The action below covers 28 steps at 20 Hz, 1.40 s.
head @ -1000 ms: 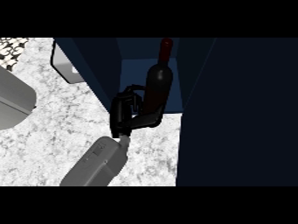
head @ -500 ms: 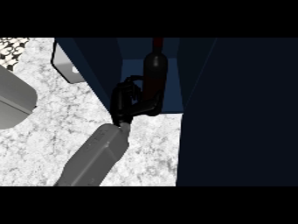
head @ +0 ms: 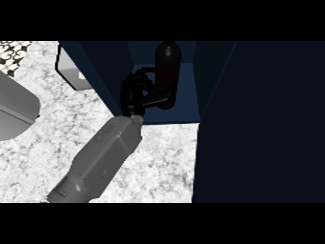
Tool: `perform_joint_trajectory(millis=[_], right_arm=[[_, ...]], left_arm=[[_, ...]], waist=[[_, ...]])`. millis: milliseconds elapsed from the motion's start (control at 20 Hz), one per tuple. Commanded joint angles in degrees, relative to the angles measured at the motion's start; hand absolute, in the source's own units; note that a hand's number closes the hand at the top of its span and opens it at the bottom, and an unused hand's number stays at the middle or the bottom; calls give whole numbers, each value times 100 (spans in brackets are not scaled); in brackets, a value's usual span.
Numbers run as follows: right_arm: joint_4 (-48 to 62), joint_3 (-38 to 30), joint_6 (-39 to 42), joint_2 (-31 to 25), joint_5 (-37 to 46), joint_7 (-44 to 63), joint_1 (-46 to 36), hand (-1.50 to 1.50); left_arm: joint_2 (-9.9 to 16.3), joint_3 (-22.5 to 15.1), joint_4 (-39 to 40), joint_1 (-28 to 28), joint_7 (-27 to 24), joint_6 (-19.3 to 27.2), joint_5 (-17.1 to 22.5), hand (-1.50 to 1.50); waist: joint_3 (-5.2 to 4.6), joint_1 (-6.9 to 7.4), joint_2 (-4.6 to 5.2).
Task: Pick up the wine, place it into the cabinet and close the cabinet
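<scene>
The dark wine bottle (head: 167, 62) stands inside the open dark-blue cabinet (head: 187, 102) at the top middle of the head view. My right hand (head: 138, 93) is inside the cabinet opening, its black fingers curled round the lower part of the bottle. Its grey forearm runs up from the lower left middle. The bottle's base shows just below the fingers. The cabinet door (head: 277, 119) stands open as a large dark panel filling the right side. Of my left arm only the grey forearm (head: 3, 105) shows at the left edge; its hand is out of the picture.
The marble counter (head: 157, 162) spreads below and left of the cabinet. A white object (head: 72, 71) sits against the cabinet's left wall. A patterned black-and-white surface (head: 3, 51) lies in the top left corner.
My right arm has reached farther up and in, carrying the bottle deeper into the cabinet. The left forearm has stayed still.
</scene>
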Motion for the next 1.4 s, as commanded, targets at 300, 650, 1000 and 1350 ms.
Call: perform_joint_trajectory(millis=[300, 650, 1000, 1350], right_arm=[[-882, 134, 188, 16, -613, 75, 585, -150], [-956, 5, 50, 43, -716, 421, 271, -150], [-966, 285, 140, 133, -555, 314, 499, -150], [-818, 152, 229, 114, -617, 190, 274, -150]], left_arm=[[196, 431, 1060, -1021, 54, -18, -31, 150], [376, 269, 1845, -1615, -32, 850, -531, 150], [487, 180, 2567, -1653, -88, 817, -856, -150], [502, 278, 2963, -1883, 68, 810, -947, -150]], waist=[[5, -45, -4], [3, -80, 8], [0, -126, 29], [-1, -151, 66]])
